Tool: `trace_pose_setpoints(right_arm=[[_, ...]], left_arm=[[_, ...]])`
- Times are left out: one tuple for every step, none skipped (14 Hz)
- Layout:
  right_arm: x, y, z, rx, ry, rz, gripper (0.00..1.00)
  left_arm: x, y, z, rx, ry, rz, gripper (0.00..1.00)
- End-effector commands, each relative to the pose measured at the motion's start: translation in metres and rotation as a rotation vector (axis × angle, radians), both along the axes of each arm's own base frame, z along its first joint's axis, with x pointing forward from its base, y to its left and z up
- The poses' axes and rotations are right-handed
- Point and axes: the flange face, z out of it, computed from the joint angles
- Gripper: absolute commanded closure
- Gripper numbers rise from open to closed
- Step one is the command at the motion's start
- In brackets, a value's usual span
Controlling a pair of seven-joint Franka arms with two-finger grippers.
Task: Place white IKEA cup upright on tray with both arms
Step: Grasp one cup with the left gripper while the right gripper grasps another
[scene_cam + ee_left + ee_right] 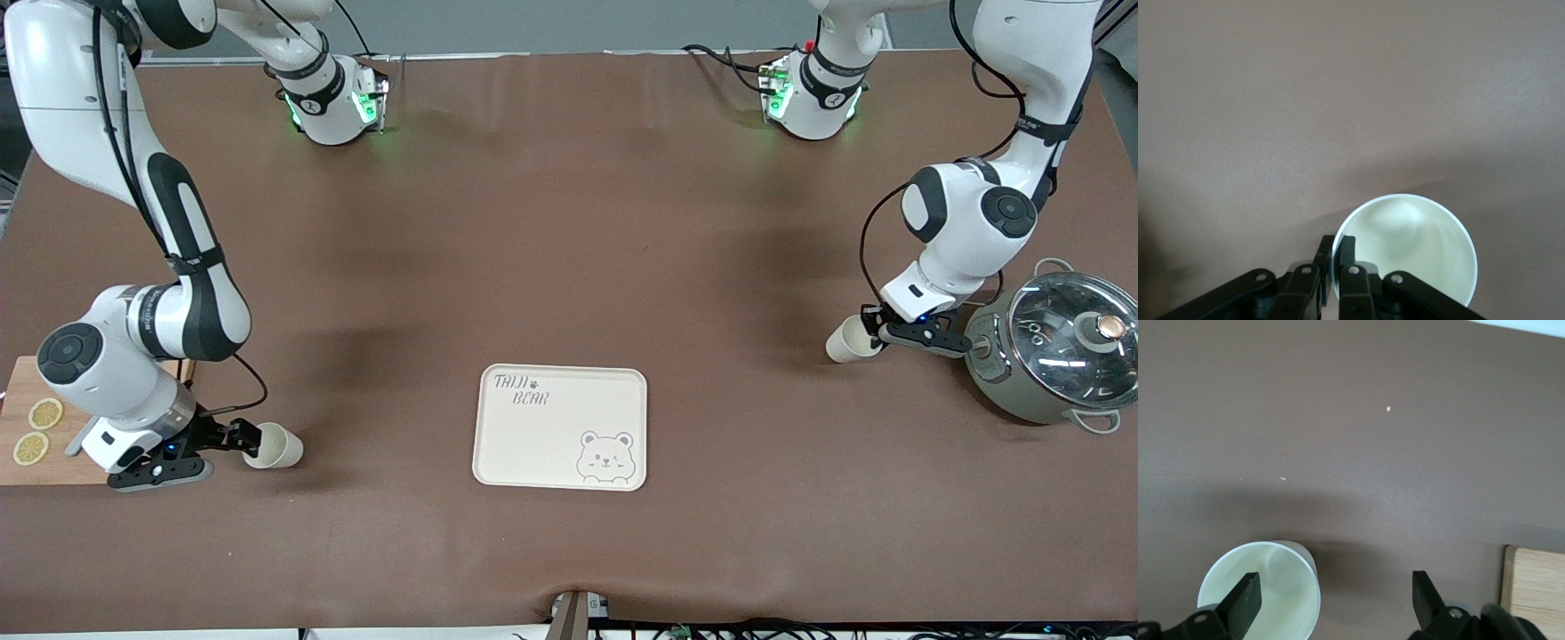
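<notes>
Wrist views show my left gripper (876,331) (1336,257) pinching the white cup (845,340) (1418,247) by its rim, three o'clock of the tray (533,444); my right gripper (247,437) (1335,593) gapes wide at the second cup (276,447) (1271,580), nine o'clock.

My right gripper (252,438) sits low near the right arm's end of the table, its fingers against a white cup (275,446) that stands upright, just beside the wooden cutting board (36,476) with two lemon slices (38,430) on it. My left gripper (876,332) is toward the left arm's end, closed on the rim of a second white cup (849,340), which also stands upright, close to the grey-green pot (1049,356) with its glass lid. Between the two cups, nearer the front camera, the tray (533,444) lies flat on the brown table (569,222), bear drawing facing up.
</notes>
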Motion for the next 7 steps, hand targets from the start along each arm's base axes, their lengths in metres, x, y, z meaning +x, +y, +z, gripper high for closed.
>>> trace_pose_setpoints(right_arm=[[0.007,0.002,-0.003,-0.005,0.000,0.043,0.00],[0.007,0.001,-0.006,-0.007,0.005,0.048,0.00],[0.006,0.001,-0.009,-0.006,0.010,0.048,0.00],[0.006,0.002,-0.014,-0.005,0.017,0.050,0.00],[0.004,0.003,-0.017,-0.003,0.036,0.051,0.00],[0.001,0.003,-0.020,-0.005,0.068,0.063,0.00],[-0.001,0.002,-0.023,-0.006,0.095,0.080,0.00]], left_arm=[[-0.001,0.002,-0.003,-0.010,-0.005,0.034,1.00],[0.001,-0.001,-0.001,-0.015,-0.011,0.049,1.00],[0.004,-0.004,0.002,-0.021,-0.018,0.065,1.00],[0.008,-0.011,0.006,-0.028,-0.026,0.077,1.00],[0.013,-0.023,0.011,-0.039,-0.033,0.079,1.00],[0.016,-0.030,0.015,-0.050,-0.036,0.096,1.00],[0.020,-0.040,0.023,-0.062,-0.035,0.110,1.00]])
